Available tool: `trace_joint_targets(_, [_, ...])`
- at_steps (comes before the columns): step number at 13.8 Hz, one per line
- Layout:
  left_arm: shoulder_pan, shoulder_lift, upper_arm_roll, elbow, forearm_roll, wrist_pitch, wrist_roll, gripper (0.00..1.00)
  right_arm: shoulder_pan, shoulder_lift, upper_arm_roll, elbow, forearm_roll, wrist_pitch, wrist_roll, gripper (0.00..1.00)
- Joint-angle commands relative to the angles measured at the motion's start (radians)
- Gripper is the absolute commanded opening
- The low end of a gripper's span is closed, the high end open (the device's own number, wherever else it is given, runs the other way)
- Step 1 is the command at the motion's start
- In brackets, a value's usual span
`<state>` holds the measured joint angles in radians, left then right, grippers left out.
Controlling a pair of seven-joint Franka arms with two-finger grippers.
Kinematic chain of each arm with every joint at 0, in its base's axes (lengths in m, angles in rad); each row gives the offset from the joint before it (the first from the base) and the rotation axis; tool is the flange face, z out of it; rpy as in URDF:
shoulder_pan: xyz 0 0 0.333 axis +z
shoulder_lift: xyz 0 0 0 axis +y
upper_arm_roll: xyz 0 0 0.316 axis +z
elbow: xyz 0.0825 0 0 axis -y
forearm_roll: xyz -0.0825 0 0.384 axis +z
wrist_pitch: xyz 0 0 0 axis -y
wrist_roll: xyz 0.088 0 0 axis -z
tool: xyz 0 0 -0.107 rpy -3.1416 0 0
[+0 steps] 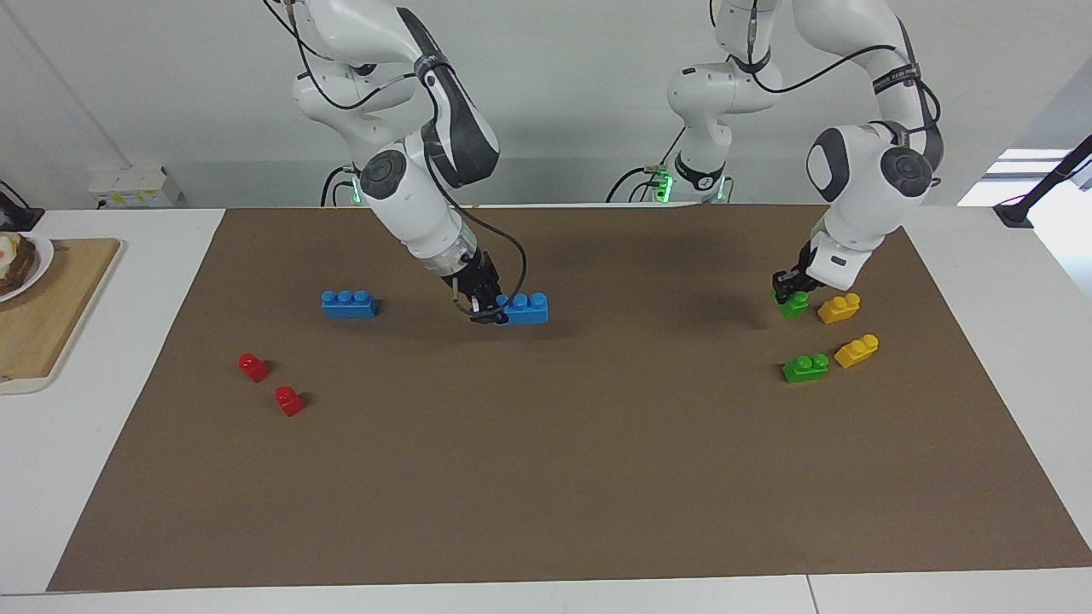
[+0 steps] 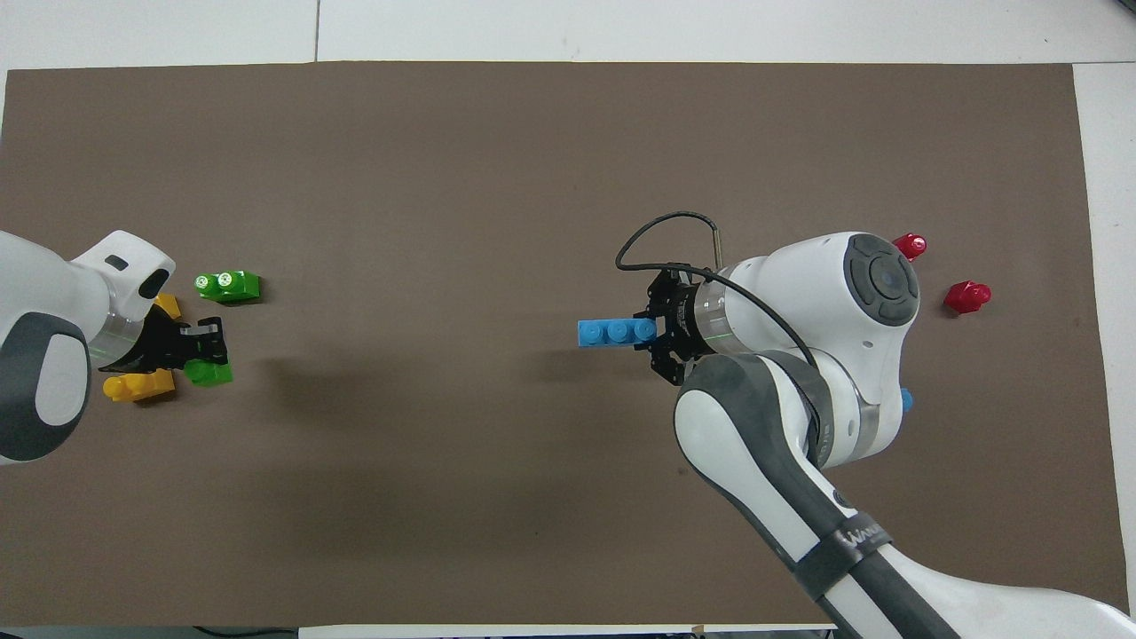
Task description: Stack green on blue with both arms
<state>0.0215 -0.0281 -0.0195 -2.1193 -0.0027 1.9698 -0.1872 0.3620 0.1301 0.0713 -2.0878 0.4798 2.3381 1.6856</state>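
My right gripper [image 1: 498, 313] is clamped on one end of a blue brick [image 1: 525, 309], a single row of three round studs, over the brown mat [image 1: 546, 477] near its middle. My left gripper [image 1: 790, 294] is clamped on a small bright green brick [image 1: 795, 304], lifted well above the mat beside a yellow brick [image 1: 839, 308]. The second green brick [image 1: 805, 367] lies on the mat near the yellow one.

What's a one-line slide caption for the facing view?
Right gripper holds a blue brick over mid-mat while left gripper grips a green brick beside the yellow bricks.
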Motion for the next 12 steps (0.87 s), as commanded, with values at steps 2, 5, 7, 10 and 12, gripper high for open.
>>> trace_joint_targets(2, [-0.015, -0.004, -0.016, 0.077, 0.009, -0.086, -0.160, 0.00, 0.063, 0.017, -0.001, -0.049, 0.068, 0.107, -0.023, 0.00])
trace_joint_targets(5, [-0.038, -0.006, -0.020, 0.090, 0.007, -0.084, -0.285, 0.00, 0.098, 0.031, -0.002, -0.083, 0.117, 0.168, -0.024, 0.00])
trace_joint_targets(7, [-0.058, -0.006, -0.020, 0.087, -0.020, -0.075, -0.381, 0.00, 0.120, 0.054, -0.002, -0.083, 0.117, 0.196, -0.024, 0.00])
trace_joint_targets(10, [-0.078, -0.006, -0.022, 0.082, -0.063, -0.066, -0.559, 0.00, 0.130, 0.075, -0.001, -0.083, 0.118, 0.205, -0.043, 0.00])
trace_joint_targets(12, [-0.124, -0.009, -0.022, 0.079, -0.069, -0.061, -0.651, 0.00, 0.130, 0.077, -0.001, -0.083, 0.118, 0.207, -0.044, 0.00])
